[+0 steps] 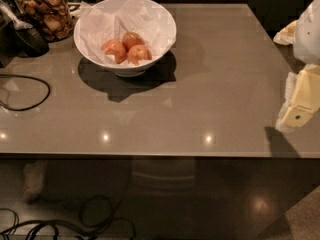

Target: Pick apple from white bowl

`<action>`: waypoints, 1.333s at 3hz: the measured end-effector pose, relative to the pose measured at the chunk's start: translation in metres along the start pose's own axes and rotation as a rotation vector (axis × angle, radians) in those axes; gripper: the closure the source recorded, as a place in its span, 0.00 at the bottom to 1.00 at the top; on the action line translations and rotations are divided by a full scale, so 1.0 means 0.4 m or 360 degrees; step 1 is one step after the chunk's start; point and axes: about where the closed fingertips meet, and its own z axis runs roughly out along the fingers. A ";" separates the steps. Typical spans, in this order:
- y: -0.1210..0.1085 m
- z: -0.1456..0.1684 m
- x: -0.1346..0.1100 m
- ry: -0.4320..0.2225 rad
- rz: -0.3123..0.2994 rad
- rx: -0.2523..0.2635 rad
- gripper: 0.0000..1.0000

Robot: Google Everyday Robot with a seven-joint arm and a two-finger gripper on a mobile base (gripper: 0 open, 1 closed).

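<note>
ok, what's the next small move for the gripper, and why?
Probably carry the gripper left across the table toward the white bowl, stopping above it. The gripper sits at the table's right edge, well apart from the bowl at the far left, and all three apples lie in it on the paper.

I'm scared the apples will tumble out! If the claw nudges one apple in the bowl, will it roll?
Probably a little: the apples are round, but three huddle together low in the white bowl, whose high sides should catch them. The crinkled paper may slide underneath. The claw hangs far off at the right edge.
</note>
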 end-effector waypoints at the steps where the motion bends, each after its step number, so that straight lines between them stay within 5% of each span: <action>1: 0.000 0.000 0.000 0.0000 0.0000 0.0000 0.00; 3: -0.105 -0.086 -0.176 -0.0018 0.0034 0.0031 0.00; 4: -0.151 -0.125 -0.272 -0.0100 -0.0035 0.0071 0.00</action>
